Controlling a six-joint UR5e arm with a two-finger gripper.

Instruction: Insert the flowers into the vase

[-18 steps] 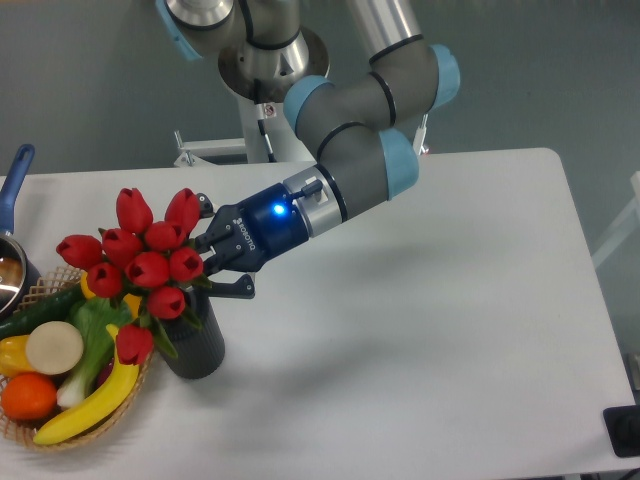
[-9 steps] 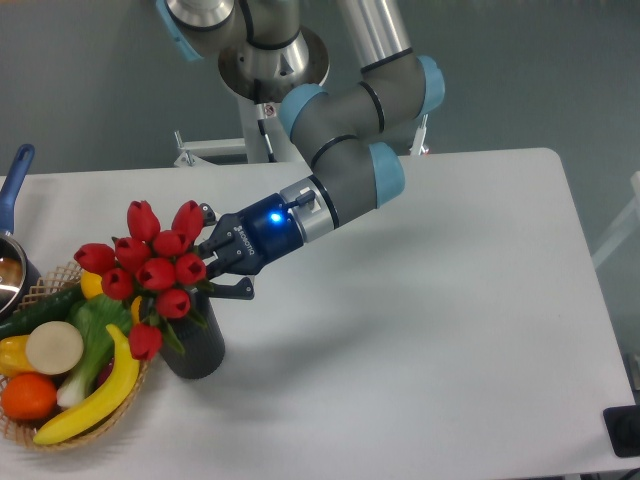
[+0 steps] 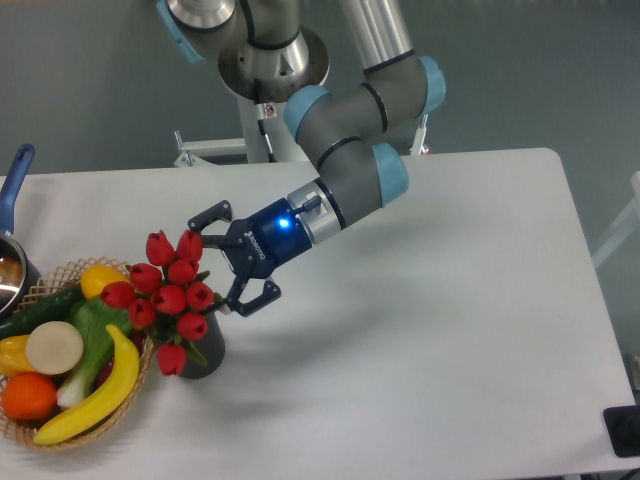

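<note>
The flowers (image 3: pixel 165 300) are one bunch of about ten red buds, and they stand in the one dark vase (image 3: pixel 207 353), leaning toward the wicker basket (image 3: pixel 88 428). The single gripper (image 3: pixel 232 262) is just to the right of the buds, with its two fingers spread wide and holding nothing. The basket holds one banana (image 3: pixel 95 396), one orange (image 3: pixel 27 395) and other vegetables.

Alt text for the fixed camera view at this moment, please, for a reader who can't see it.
A bunch of red tulips with green stems stands in a dark grey ribbed cylindrical vase on a white table, with the robot's two-finger gripper open just to the right of the blooms. A woven wicker basket of fruit and vegetables sits left of the vase.
</note>
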